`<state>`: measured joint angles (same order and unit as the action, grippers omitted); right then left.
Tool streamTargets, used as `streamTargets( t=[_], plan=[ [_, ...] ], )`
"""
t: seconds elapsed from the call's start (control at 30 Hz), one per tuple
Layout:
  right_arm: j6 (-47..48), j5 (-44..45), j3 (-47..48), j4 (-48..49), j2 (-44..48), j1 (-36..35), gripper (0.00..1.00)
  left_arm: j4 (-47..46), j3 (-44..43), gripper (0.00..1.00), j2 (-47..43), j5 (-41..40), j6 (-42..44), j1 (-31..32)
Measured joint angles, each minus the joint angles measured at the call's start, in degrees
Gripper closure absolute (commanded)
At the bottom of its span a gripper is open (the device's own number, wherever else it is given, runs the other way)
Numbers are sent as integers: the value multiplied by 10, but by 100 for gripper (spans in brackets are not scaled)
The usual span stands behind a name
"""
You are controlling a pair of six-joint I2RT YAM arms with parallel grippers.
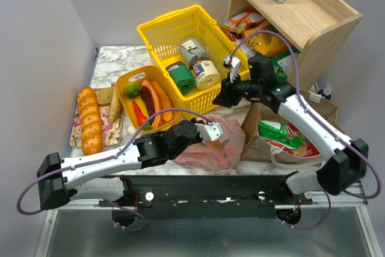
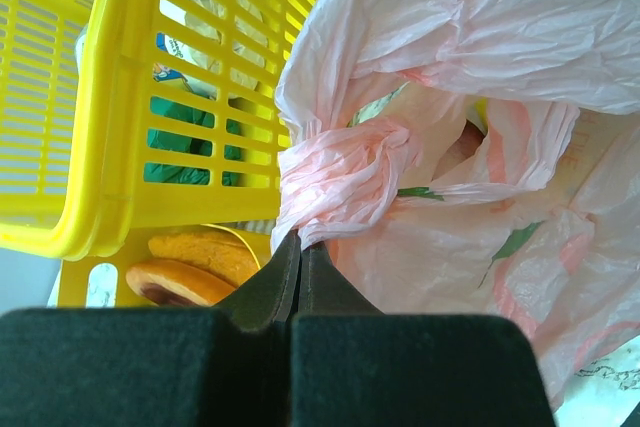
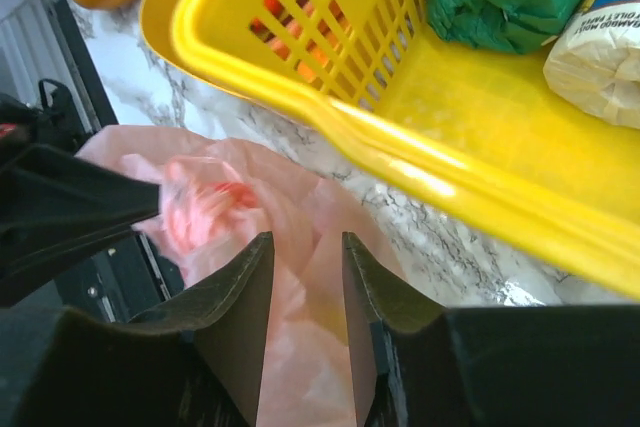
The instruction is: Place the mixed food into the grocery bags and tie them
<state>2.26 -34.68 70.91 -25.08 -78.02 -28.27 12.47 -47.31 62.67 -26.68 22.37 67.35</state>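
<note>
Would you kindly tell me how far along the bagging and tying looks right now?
Done: the pink bag bulges with items and shows a knot. In hand: the left fingers are shut on plastic below that knot; the right fingers are open, clear of the bag. Left: toy vegetables lie in the yellow tub, and the brown paper bag with the crisp packet looks untied.

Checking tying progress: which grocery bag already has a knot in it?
The thin translucent pink plastic bag: its top is twisted into a knot. The brown paper bag is open at the top.
</note>
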Motion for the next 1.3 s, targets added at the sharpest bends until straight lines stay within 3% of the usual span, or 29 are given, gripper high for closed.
streamTargets(
  t=[0.2, 0.53, 1.3],
  plan=[
    [53, -13, 42, -55, -90, 0, 64, 0, 0, 100, 0, 0, 6, 0],
    [116, -66, 33, -121, -109, -2, 64, -5, 0, 100, 0, 0, 15, 0],
    [137, -180, -8, -85, -144, -12, 63, -7, 0, 100, -5, -10, 16, 0]
  ],
)
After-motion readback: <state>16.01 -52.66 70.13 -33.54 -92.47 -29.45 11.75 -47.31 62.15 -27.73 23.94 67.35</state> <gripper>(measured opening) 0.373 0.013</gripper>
